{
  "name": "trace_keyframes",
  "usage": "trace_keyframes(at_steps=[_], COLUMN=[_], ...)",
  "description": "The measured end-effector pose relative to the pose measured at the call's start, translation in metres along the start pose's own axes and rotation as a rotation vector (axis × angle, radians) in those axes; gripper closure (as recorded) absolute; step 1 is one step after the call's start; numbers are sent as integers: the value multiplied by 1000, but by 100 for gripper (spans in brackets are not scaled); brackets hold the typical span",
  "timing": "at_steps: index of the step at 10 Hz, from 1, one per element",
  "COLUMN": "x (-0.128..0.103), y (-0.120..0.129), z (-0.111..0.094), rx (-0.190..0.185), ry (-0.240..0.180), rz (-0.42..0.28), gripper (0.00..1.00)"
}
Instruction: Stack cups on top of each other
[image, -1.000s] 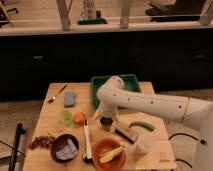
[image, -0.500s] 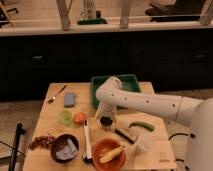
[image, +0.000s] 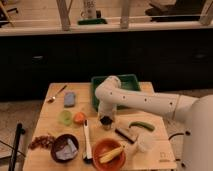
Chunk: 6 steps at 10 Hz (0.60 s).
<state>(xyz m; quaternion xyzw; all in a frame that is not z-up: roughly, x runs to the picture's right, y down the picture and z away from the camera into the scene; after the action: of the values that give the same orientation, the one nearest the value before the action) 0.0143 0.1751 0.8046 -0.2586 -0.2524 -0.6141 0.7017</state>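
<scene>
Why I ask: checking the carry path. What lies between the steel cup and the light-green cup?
In the camera view, a small orange object sits between them, beside the light-green cup; the gripper is at the steel cup.

The white arm (image: 135, 100) crosses the green tray (image: 129, 80) and hides much of its front wall and floor. Just in front of the tray the gripper (image: 105, 118) hangs right over the steel cup (image: 106, 123), covering most of its rim; whether they touch cannot be told. Right of the tray, the robot's body (image: 198, 131) is cut off by the right and bottom edges. Left and in front of the tray, the dark bowl (image: 64, 148) holds a crumpled pale cloth or paper, and the contents of the brown heap (image: 42, 142) cannot be made out.
</scene>
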Motion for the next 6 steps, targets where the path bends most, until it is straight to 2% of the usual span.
trace_keyframes(at_steps=[1,4,6], x=[0,1,1], y=[-1,-10,-16], z=[-3,-16,-33], rx=[-10,-26,-21], ry=[-5,-10,-10], rz=[-4,-23,-32], gripper=[100,100,100])
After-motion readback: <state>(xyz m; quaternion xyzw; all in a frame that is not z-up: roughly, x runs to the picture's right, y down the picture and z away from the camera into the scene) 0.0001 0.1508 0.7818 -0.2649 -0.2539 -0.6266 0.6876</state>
